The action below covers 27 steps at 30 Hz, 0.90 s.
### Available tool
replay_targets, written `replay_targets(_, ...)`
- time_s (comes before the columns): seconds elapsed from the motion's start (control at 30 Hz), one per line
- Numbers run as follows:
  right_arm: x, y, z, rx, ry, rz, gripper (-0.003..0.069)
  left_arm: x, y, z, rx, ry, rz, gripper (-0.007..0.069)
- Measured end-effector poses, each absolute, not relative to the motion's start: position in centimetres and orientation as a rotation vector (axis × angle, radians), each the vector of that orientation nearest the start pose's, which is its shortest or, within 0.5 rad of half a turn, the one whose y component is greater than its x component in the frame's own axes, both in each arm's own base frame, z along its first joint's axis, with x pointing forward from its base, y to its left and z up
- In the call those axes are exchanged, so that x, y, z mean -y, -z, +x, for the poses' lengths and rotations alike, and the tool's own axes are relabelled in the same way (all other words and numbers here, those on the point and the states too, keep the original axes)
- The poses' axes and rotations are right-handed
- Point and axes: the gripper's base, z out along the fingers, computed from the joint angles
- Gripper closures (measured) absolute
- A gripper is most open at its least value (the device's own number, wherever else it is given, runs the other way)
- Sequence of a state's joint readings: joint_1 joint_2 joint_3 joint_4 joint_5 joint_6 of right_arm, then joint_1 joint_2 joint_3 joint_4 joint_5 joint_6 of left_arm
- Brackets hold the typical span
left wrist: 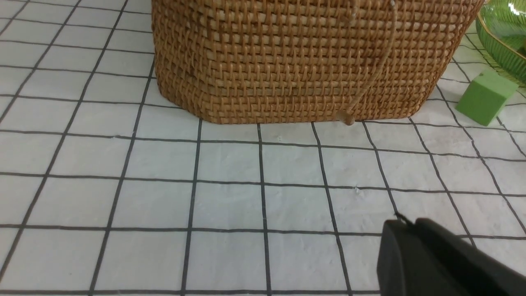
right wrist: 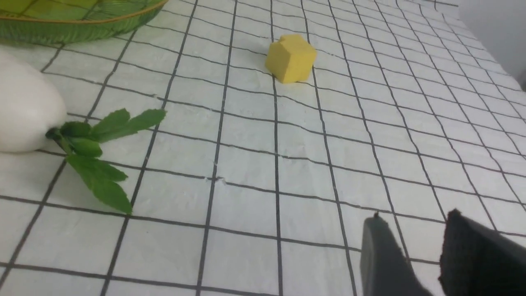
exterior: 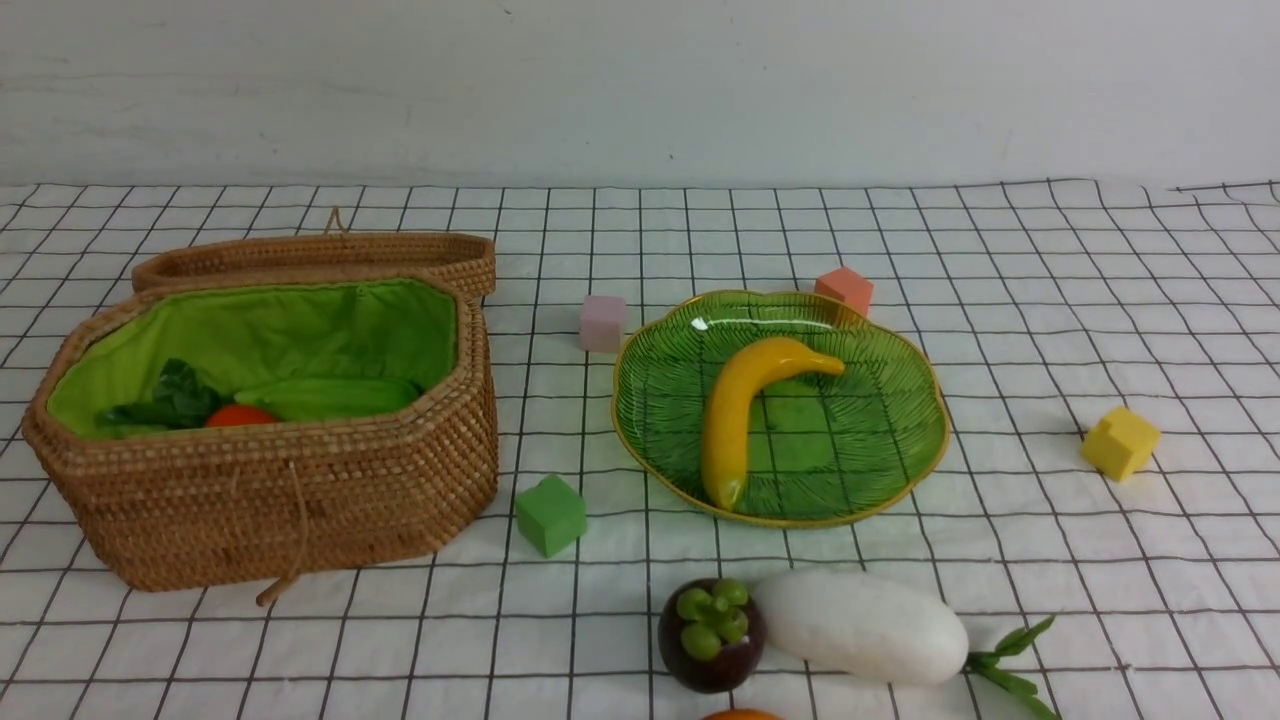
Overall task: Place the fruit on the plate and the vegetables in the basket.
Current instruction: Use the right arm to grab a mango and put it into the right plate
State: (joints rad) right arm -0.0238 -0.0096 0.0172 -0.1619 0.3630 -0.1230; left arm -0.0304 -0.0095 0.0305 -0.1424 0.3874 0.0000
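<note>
Two vegetables, smooth green cucumber (exterior: pixel 330 397) and orange carrot (exterior: pixel 240 416), lie in the coarse woven wicker basket (exterior: pixel 300 500) with green cloth lining, curved yellow banana (exterior: pixel 745 410) on the ribbed glass plate (exterior: pixel 900 440), glossy round mangosteen (exterior: pixel 712 635) just beside the oblong white radish (exterior: pixel 860 625) on the checked worktop (exterior: pixel 1100 300). Left wrist view: black left claw (left wrist: pixel 404 230) closed, empty, basket wall well ahead of it. Right wrist view: right claw (right wrist: pixel 415 220) part open, empty, radish well apart from it.

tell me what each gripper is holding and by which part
Nothing is held. The left gripper is shut and empty; the right gripper is open, with only the checked cloth showing in the gap.
</note>
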Motion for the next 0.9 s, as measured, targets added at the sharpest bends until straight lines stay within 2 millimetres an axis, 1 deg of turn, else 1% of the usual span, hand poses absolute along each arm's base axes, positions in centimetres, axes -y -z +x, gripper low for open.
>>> replay_targets(0.1,0.6,-17.9,5.4,-1.785,0.259,-0.195,0.0416,0.6,-16.9,5.2,-1.89,0.162,-0.059,0.0606)
replay_targets(0.23,0.4,-19.0,5.6,-1.665,0.263,-0.202,0.0416,0.6,-16.9,5.2,-1.89,0.162,-0.059,0.0603)
replay_targets(0.4,0.3,-19.4,5.7,-1.62,0.262,-0.203,0.0416,0.6,-16.9,5.2,-1.89,0.162,-0.059,0.0599)
replay_targets(0.43,0.3,-19.6,5.7,-1.595,0.248,-0.191,0.0416,0.6,-16.9,5.2,-1.89,0.162,-0.059,0.0598)
replay_targets(0.53,0.1,-20.4,5.7,-1.51,0.119,-0.074,0.0416,0.6,-16.9,5.2,-1.89,0.162,-0.059,0.0595)
replay_targets(0.57,0.1,-21.4,5.6,-1.406,-0.01,0.037,0.0416,0.6,-16.9,5.2,-1.89,0.162,-0.059,0.0594)
replay_targets(0.63,0.2,-22.8,5.2,-1.237,-0.162,0.155,0.0416,0.6,-16.9,5.2,-1.89,0.162,-0.059,0.0592)
replay_targets(0.67,0.3,-23.4,5.0,-1.16,-0.223,0.197,0.0416,0.6,-16.9,5.2,-1.891,0.162,-0.059,0.059)
replay_targets(0.73,0.4,-24.8,4.5,-1.068,-0.302,0.247,0.0416,0.6,-16.9,5.2,-1.891,0.162,-0.059,0.0589)
replay_targets(0.8,0.4,-27.3,3.8,-1.014,-0.364,0.276,0.0416,0.6,-16.9,5.2,-1.891,0.162,-0.059,0.0589)
replay_targets(0.83,0.4,-28.1,3.8,-1.025,-0.379,0.285,0.0416,0.6,-16.9,5.2,-1.891,0.162,-0.059,0.0588)
replay_targets(0.9,0.3,-31.4,3.3,-1.057,-0.401,0.292,0.0416,0.6,-16.9,5.2,-1.891,0.162,-0.059,0.0587)
